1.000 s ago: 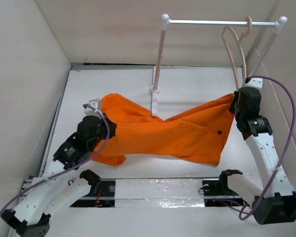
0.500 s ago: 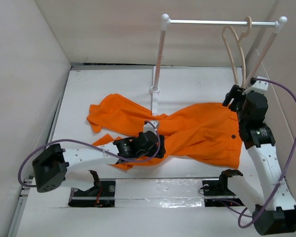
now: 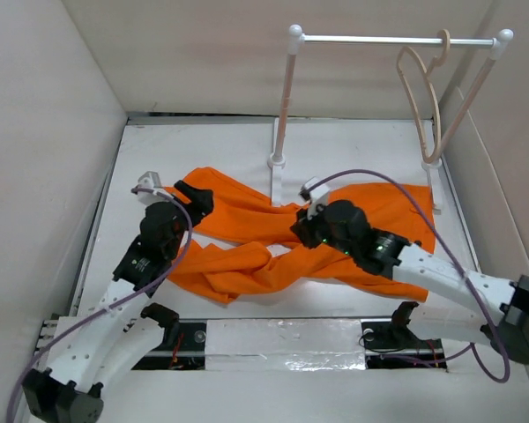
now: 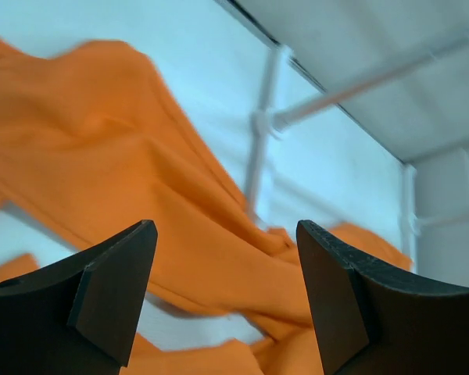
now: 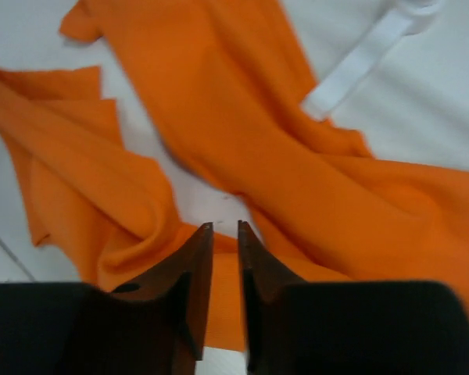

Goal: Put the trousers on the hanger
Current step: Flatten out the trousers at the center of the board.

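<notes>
Spread across middle of white table, bright orange cloth trousers, before left post of white metal rail. Hooked on rail's right end, thin beige wooden hanger, behind and right of trousers.

Light was bright, even and diffuse, shadows faint. Glare streaked the glossy strip at six o'clock; both wrist views were softly blurred.

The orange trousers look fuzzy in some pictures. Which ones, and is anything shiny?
Left wrist view: the trousers and the white rail are soft and bluish; the left hand looks sharper. Right wrist view: the cloth is smeared. Top external view: sharp, with glare on the shiny strip by the arm bases.
</notes>
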{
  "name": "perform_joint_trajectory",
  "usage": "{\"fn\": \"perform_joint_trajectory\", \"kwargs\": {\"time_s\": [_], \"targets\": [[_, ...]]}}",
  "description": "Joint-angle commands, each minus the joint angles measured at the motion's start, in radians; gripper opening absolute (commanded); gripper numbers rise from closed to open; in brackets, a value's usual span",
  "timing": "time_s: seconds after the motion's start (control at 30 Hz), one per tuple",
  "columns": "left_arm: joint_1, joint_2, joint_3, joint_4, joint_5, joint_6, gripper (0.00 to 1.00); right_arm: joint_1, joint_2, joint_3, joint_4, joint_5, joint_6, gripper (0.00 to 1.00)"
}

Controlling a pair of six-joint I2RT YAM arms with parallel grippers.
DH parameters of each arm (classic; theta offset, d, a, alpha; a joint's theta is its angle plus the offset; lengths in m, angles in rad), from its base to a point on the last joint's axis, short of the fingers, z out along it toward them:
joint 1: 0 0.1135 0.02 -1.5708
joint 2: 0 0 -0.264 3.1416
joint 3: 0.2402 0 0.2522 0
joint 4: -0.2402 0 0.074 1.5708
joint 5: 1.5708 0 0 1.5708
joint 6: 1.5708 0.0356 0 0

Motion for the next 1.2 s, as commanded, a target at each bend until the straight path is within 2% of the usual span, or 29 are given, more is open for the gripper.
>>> {"fn": "perform_joint_trajectory", "kwargs": {"time_s": [0.0, 0.07, 0.17, 0.2, 0.33, 0.37, 0.57, 0.67, 0.83, 0.87, 0.97, 1.17], "targets": [[0.178, 0.006, -0.069, -0.021, 0.082, 0.031, 0.7, 0.112, 0.097, 0.061, 0.171, 0.023, -0.023, 0.28], [0.311, 0.048, -0.093, -0.004, 0.182, 0.028, 0.69, 0.191, 0.193, 0.093, 0.163, 0.07, -0.037, 0.36], [0.445, 0.069, -0.165, 0.07, 0.291, -0.026, 0.7, 0.244, 0.279, 0.121, 0.178, 0.107, -0.032, 0.47], [0.545, 0.074, -0.183, 0.129, 0.308, -0.05, 0.71, 0.267, 0.296, 0.118, 0.194, 0.097, -0.032, 0.49], [0.76, 0.191, -0.209, 0.202, 0.438, -0.081, 0.72, 0.312, 0.388, 0.133, 0.261, 0.086, -0.03, 0.51], [0.781, 0.221, -0.2, 0.209, 0.454, -0.086, 0.73, 0.327, 0.407, 0.144, 0.258, 0.09, -0.032, 0.51], [0.807, 0.436, -0.124, 0.308, 0.567, -0.072, 0.73, 0.35, 0.467, 0.164, 0.269, 0.092, -0.03, 0.5], [0.807, 0.531, -0.074, 0.299, 0.57, -0.066, 0.73, 0.37, 0.465, 0.158, 0.272, 0.098, -0.029, 0.48], [0.807, 0.572, -0.067, 0.357, 0.578, -0.076, 0.68, 0.39, 0.467, 0.153, 0.275, 0.113, -0.027, 0.42], [0.807, 0.578, -0.067, 0.367, 0.581, -0.078, 0.65, 0.39, 0.473, 0.153, 0.277, 0.121, -0.027, 0.37], [0.807, 0.609, -0.065, 0.377, 0.58, -0.084, 0.61, 0.39, 0.477, 0.157, 0.277, 0.132, -0.021, 0.3], [0.807, 0.655, -0.073, 0.394, 0.557, -0.107, 0.59, 0.399, 0.47, 0.165, 0.274, 0.155, -0.012, 0.3]]}}
